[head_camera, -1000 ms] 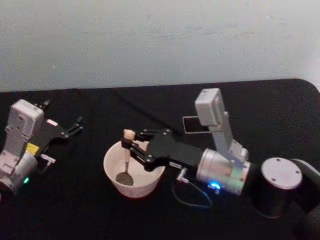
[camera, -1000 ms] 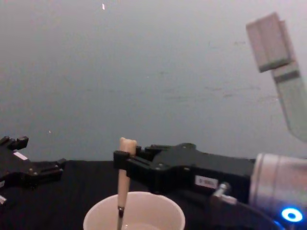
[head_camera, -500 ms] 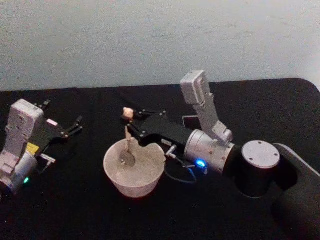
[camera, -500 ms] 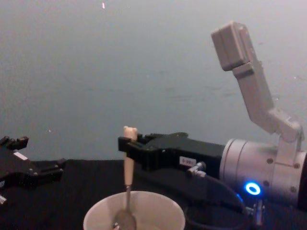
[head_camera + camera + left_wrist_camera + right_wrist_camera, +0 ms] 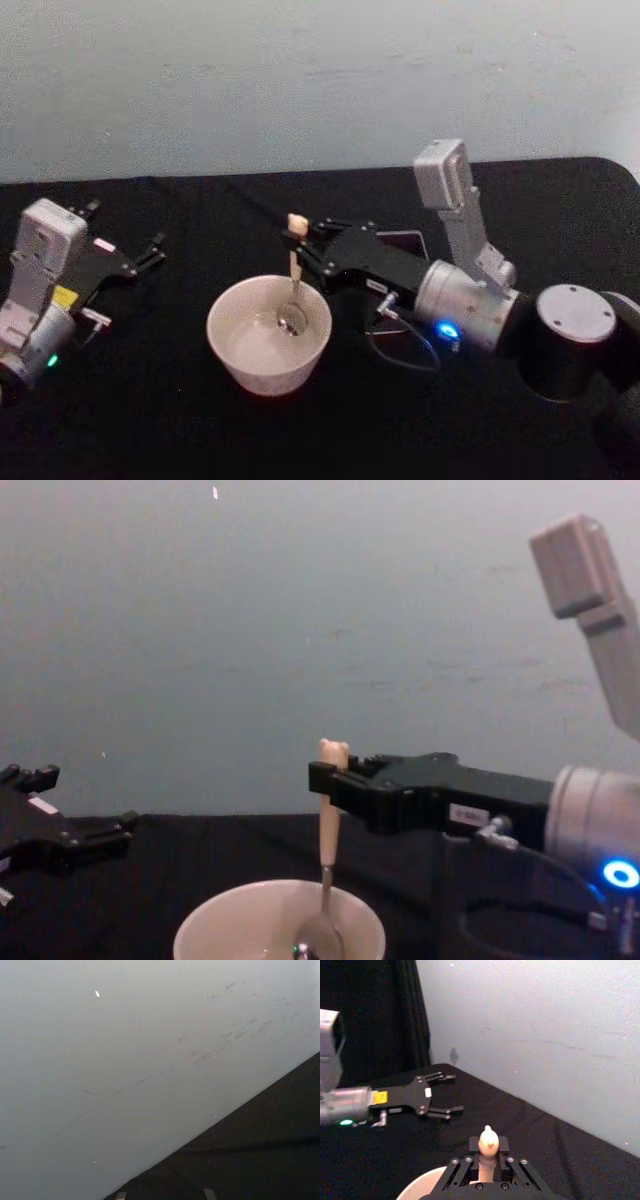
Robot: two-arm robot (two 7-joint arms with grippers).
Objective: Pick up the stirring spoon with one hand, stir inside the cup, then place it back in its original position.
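From the head, my right gripper (image 5: 305,248) is clenched on the stirring spoon (image 5: 294,270), its bowl down inside the cup (image 5: 262,372); my left gripper (image 5: 150,252) lies released, well apart. From the chest, the stirring spoon (image 5: 328,815) stands upright. At my right wrist, its top pokes up between my fingers

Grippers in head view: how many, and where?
2. The left gripper is at the table's left side, open, apart from the cup. The right gripper is above the cup's far right rim, shut on the stirring spoon, whose bowl sits inside the cup.
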